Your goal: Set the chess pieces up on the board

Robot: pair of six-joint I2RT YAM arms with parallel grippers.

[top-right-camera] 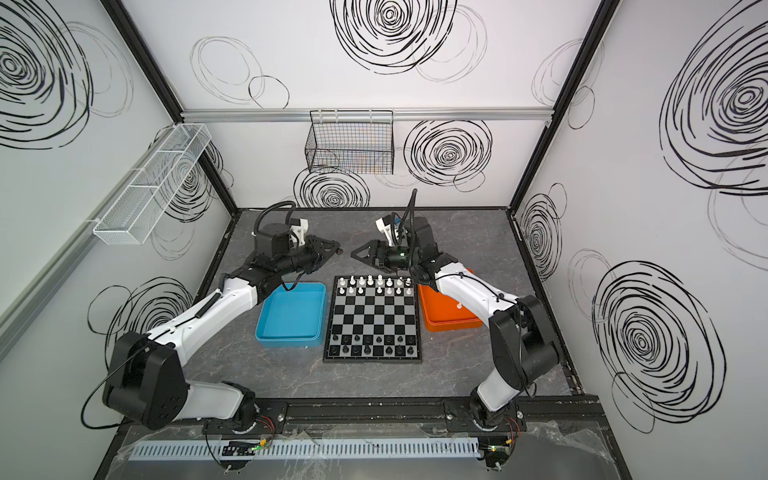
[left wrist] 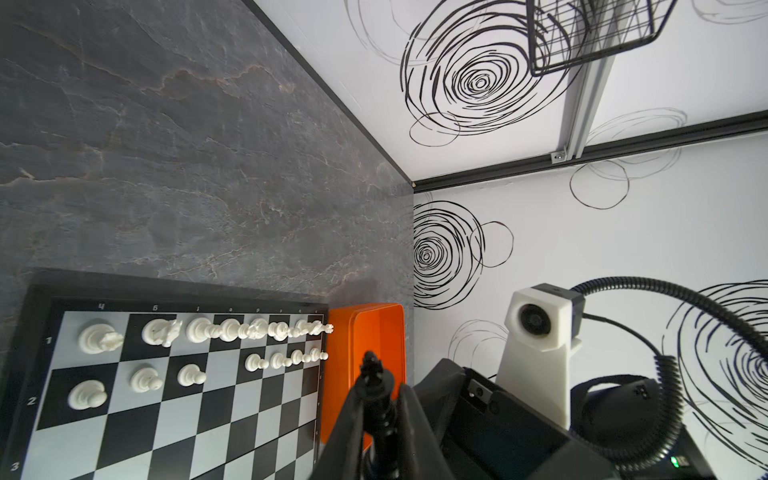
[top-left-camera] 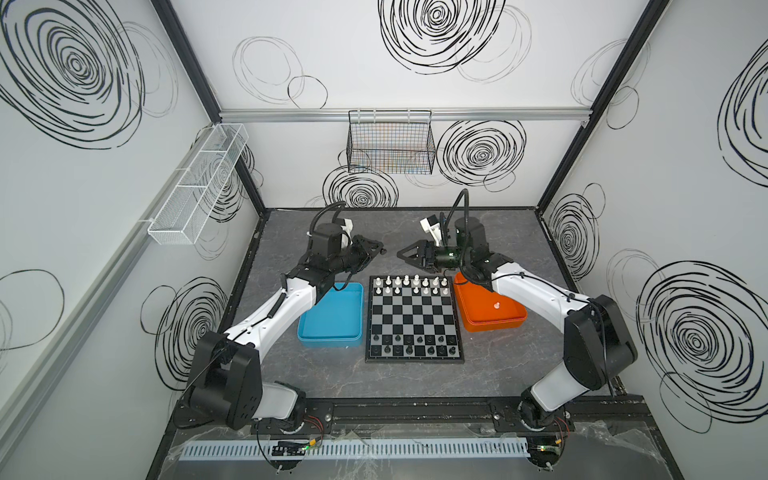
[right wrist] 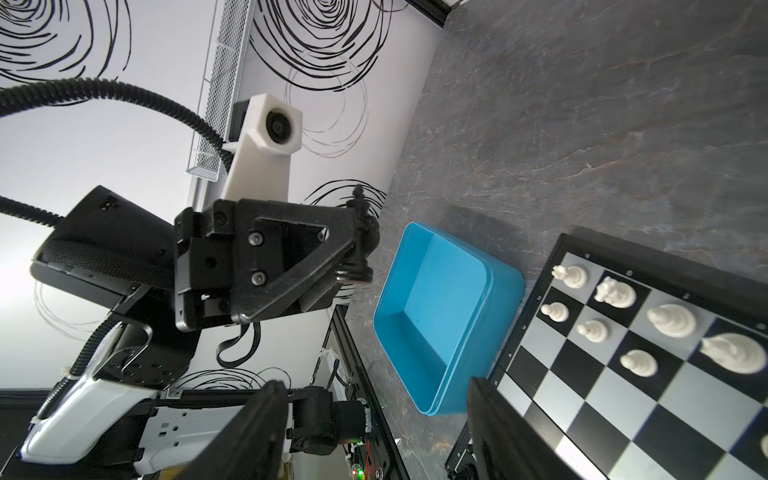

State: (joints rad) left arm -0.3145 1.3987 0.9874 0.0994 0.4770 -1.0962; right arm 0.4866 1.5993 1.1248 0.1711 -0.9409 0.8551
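Left hand [left wrist: 380, 415] clamps a black chess piece [left wrist: 373, 368] facing our spread right hand [top-left-camera: 402, 253], so we judge a carefully aligned handover comes next.

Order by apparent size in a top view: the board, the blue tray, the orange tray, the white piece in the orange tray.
1. board
2. blue tray and orange tray: alike; the right arm covers part of the orange one, so unranked
3. white piece
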